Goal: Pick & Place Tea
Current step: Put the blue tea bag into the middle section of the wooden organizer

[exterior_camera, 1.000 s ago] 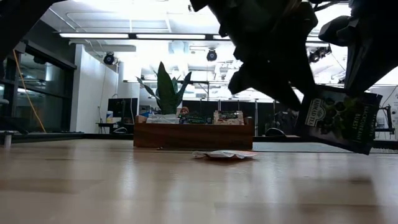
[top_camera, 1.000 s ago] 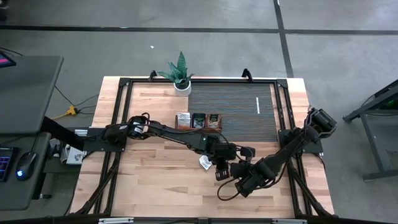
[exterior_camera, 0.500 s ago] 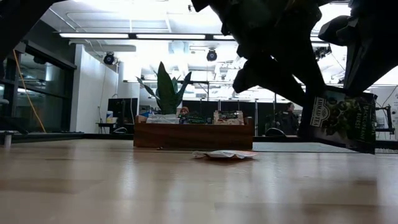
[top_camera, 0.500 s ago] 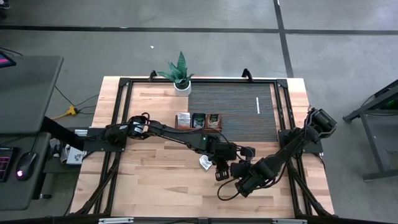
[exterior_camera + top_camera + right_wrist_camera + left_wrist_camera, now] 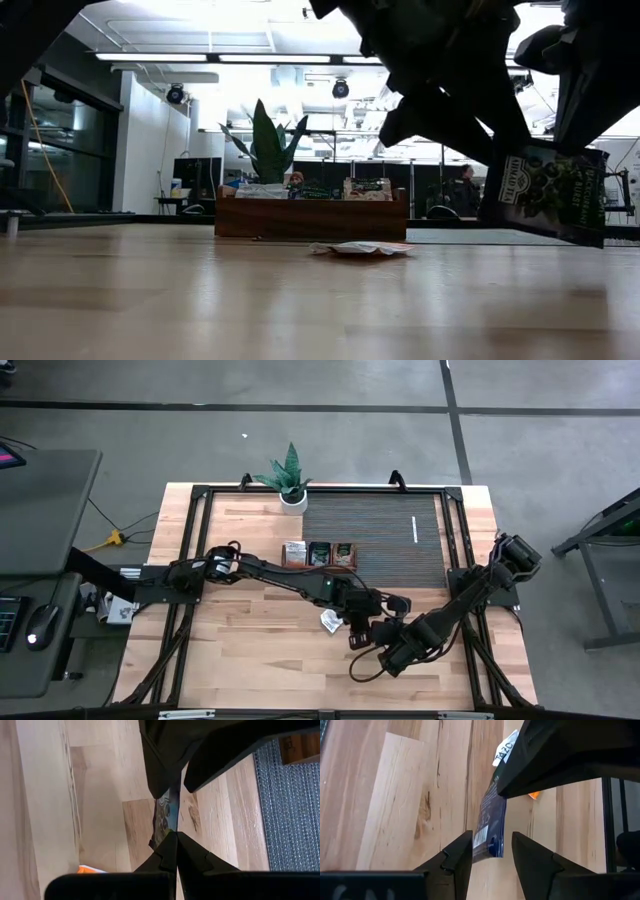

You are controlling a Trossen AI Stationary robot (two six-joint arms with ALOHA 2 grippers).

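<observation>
Between the two tools, lifted clear of the counter, we note a dark green sachet hanging upright on edge. Right tool: fingers pressed together on the upper edge of this sachet, pinching it. Left tool: fingers parted, one on either side of the same sachet, not yet touching it as far as the wrist view tells.

Change over the last second: in the low view the sachet turns only slightly, still hanging at a tilt, and the left arm's dark bulk slides a little toward it. From above, the left tool does not visibly move nearer the right tool; the two now sit just beside each other. We read this as a hand-over being lined up, right to left, with the left fingers straddling the packet before closing.

Unchanged: a white-and-orange sachet lies flat on the counter, just beside the left tool and on its tray side. The wooden tray stands well beyond both tools with packets upright in its compartments, the potted plant behind it.

Task judgement: sachet is mid-transfer, not yet placed; the tray remains the likely destination.
</observation>
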